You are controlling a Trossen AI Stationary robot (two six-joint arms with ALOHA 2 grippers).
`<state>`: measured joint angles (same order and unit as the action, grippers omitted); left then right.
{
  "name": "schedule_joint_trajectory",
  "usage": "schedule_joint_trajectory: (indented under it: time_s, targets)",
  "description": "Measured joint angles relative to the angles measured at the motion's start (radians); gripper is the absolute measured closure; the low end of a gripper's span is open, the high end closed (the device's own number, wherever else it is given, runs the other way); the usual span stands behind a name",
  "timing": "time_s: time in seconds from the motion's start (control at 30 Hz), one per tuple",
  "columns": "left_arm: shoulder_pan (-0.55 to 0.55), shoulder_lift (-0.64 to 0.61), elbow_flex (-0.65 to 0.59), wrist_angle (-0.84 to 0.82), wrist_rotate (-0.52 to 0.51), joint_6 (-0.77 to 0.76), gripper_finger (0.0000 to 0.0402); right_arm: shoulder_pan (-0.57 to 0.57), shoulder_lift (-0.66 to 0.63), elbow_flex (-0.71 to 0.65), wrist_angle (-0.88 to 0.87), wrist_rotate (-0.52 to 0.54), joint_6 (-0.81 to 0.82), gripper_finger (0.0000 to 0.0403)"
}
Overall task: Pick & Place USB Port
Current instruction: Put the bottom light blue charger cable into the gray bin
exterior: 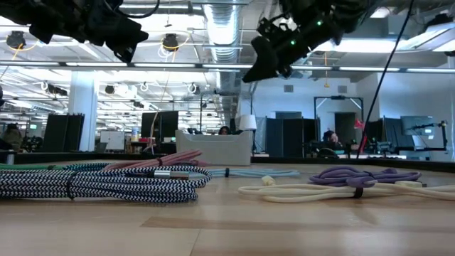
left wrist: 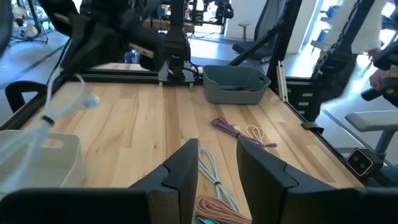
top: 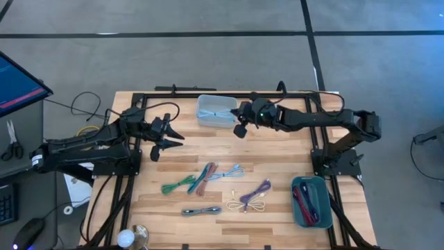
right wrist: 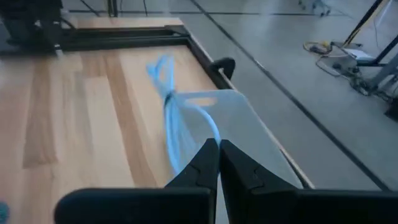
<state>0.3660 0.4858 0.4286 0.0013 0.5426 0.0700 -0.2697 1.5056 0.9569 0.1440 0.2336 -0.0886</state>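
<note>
My right gripper (top: 240, 129) (right wrist: 219, 154) hovers high over the table's far middle, at the right near corner of the pale blue bin (top: 215, 110), and is shut on a light blue cable (right wrist: 169, 106). That cable (top: 223, 114) stretches away over the bin. My left gripper (top: 168, 139) (left wrist: 217, 163) is open and empty, raised over the table's left part. Several bundled cables lie flat on the wood: green (top: 179, 185), pink (top: 205, 175), pale blue (top: 230, 171), purple (top: 257, 190), cream (top: 254, 205) and braided grey (top: 201, 210). My right gripper pinches the light blue cable between its two fingertips, by a strand (right wrist: 211, 134) that curves in beside them. The tied bundle (right wrist: 168, 93) extends away from the fingers over the bin's pale wall (right wrist: 249, 134). The blurred cable hides whether it rests in the bin.
A teal bin (top: 311, 201) holding red cables sits at the table's right near corner. Black frame rails run along the table's far and side edges (top: 320, 132). Bare wood lies between the pale bin and the row of cables (top: 208, 149). A monitor and scissors sit off the table's left.
</note>
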Motion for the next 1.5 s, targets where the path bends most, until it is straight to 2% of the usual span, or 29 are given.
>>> schedule_joint_trajectory:
  time_s: [0.2, 0.37, 0.57, 0.8, 1.5]
  targets:
    - [0.0, 0.003, 0.0, 0.007, 0.0, 0.0, 0.0291, -0.055, 0.113, 0.032, 0.083, -0.038, 0.008, 0.0403]
    - [0.0, 0.006, 0.0, 0.008, 0.0, 0.0, 0.0291, -0.089, 0.232, 0.105, 0.082, -0.05, 0.019, 0.0403]
    - [0.0, 0.006, 0.0, 0.007, 0.0, 0.0, 0.0291, -0.116, 0.316, 0.168, 0.075, -0.052, 0.029, 0.0403]
    - [0.0, 0.006, 0.0, 0.007, 0.0, 0.0, 0.0291, -0.133, 0.298, 0.167, -0.025, 0.0, 0.037, 0.0403]
    - [0.0, 0.006, 0.0, 0.007, 0.0, 0.0, 0.0291, -0.139, 0.294, 0.168, -0.062, 0.0, 0.037, 0.0403]
